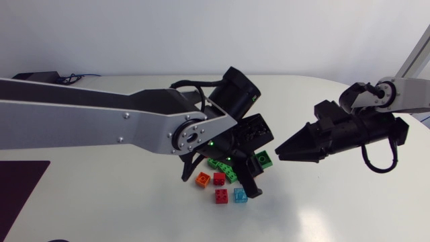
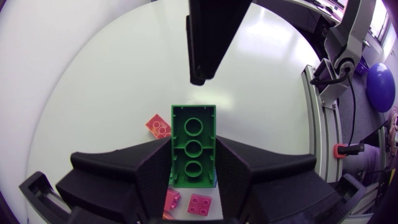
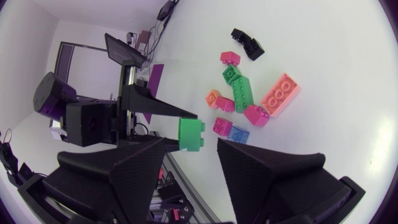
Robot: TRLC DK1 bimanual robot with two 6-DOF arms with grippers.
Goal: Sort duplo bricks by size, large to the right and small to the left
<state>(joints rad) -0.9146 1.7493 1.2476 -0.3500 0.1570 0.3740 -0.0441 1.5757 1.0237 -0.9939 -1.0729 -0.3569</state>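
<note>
My left gripper (image 1: 257, 165) is shut on a long green brick (image 1: 263, 159), held above the table over the loose pile; in the left wrist view that green brick (image 2: 193, 146) sits lengthwise between the fingers. My right gripper (image 1: 279, 152) points at it from the right, tips just short of it. In the right wrist view the right gripper (image 3: 191, 148) stands open, with the held green brick (image 3: 191, 134) just ahead of the gap. Below lie an orange brick (image 1: 203, 179), two red bricks (image 1: 219, 178), a light blue brick (image 1: 240, 195) and a green brick (image 1: 222, 167).
The right wrist view also shows a large orange brick (image 3: 280, 94), a pink brick (image 3: 229, 58) and a small black piece (image 3: 247, 43) on the white table (image 1: 336, 208). A dark mat (image 1: 20, 185) lies at the left edge.
</note>
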